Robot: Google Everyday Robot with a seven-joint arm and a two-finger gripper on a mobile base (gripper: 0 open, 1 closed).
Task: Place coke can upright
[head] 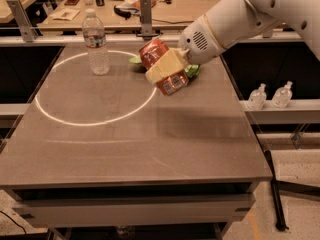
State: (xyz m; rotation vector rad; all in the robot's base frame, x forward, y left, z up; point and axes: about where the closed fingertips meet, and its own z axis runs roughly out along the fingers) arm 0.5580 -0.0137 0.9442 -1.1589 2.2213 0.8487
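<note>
The coke can [154,52], orange-red with white markings, is held tilted in the air above the far middle of the grey table [150,139]. My gripper [166,67] is shut on the can, its cream-coloured fingers [167,65] clamped across the can's middle. The white arm reaches in from the upper right. The can's lower end, with a label patch, points down and to the right, a little above the tabletop.
A clear plastic water bottle [95,43] stands upright at the far left inside a white circle marked on the table. A green snack bag [192,71] lies behind the can, mostly hidden. Two small bottles [270,95] sit on a ledge to the right.
</note>
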